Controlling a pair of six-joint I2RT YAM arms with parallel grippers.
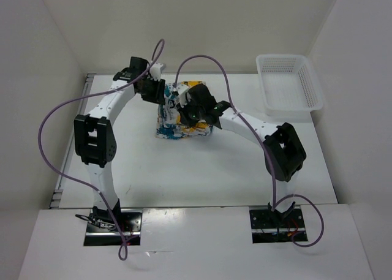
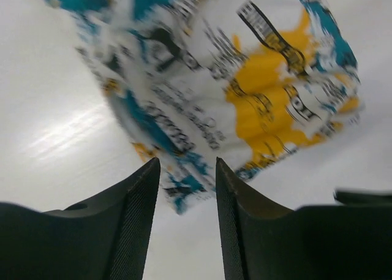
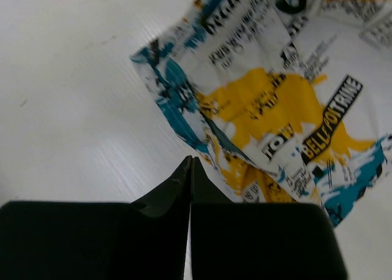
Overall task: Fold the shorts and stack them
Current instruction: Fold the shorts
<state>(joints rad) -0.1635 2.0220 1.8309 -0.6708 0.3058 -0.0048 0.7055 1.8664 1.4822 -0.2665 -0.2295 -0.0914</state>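
The shorts point(image 1: 179, 128) lie folded in a small bundle at the middle of the table, white with teal, yellow and black print. My left gripper point(image 1: 154, 91) hovers at their far left corner. In the left wrist view it point(image 2: 187, 170) is open and empty, with a corner of the shorts point(image 2: 245, 90) showing between the fingertips on the table below. My right gripper point(image 1: 187, 111) is above the top of the bundle. In the right wrist view it point(image 3: 191, 162) is shut with nothing between the fingers, just beside the edge of the shorts point(image 3: 275, 108).
A white perforated plastic basket point(image 1: 316, 89) stands at the back right of the table. White walls close in the table on the left, back and right. Purple cables loop from both arms.
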